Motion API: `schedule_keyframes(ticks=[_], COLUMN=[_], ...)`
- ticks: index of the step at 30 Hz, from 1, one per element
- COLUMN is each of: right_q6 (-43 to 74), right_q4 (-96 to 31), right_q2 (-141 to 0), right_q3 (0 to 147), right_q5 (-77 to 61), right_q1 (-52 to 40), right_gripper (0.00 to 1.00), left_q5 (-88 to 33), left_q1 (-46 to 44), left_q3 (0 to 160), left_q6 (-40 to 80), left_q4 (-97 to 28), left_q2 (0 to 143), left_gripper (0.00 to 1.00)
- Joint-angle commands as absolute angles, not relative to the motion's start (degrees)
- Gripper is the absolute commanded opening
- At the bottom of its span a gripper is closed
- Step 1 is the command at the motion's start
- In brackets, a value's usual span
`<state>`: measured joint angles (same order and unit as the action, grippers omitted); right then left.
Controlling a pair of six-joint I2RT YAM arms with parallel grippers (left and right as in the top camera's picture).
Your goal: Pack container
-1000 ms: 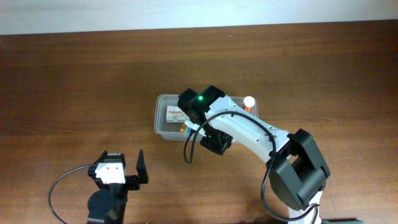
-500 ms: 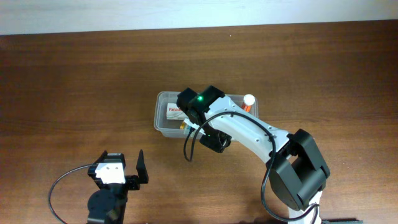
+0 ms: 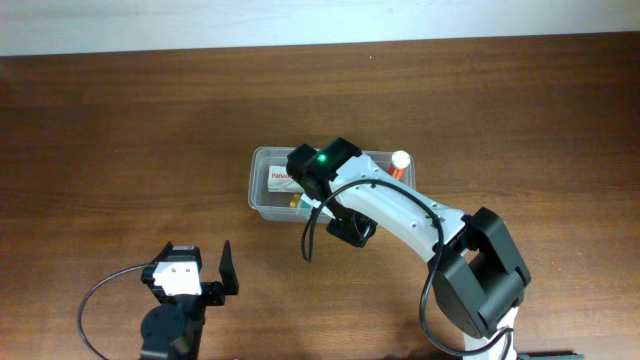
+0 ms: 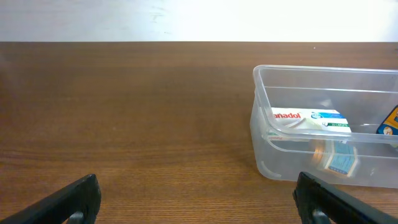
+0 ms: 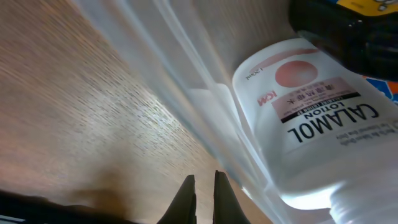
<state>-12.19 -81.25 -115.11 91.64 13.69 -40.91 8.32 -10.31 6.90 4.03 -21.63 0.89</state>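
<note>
The right claw is clenched, its two fingertips pressed together with nothing between them. It hangs just beside the clear wall of the container; whether it touches the plastic cannot be told. Beyond that wall, to the claw's right, a white lotion bottle lies on its side inside the container. From overhead the container sits under the right wrist on the brown table, with a white pill box lying inside at its left end. The left claw is released, its fingers spread wide and empty, well above the wood. The container stands ahead of it and to its right, well apart.
</note>
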Motion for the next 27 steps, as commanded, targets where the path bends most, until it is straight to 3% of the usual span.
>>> schedule_keyframes(ticks=[1,27], right_q6=[-11.7,-11.7], right_q4=[-81.4,-79.3], right_q2=[-113.9,-113.9], right_q3=[91.3,91.3], right_q5=[16.4,18.7], right_q1=[-40.7,-36.2], right_gripper=[0.04,0.04], left_q5=[7.7,7.7], left_q1=[-10.0,-10.0], left_q3=[6.5,6.5], left_q6=[2.9,2.9], left_q4=[-21.5,-21.5], left_q2=[0.3,0.4], left_gripper=[1.00,1.00])
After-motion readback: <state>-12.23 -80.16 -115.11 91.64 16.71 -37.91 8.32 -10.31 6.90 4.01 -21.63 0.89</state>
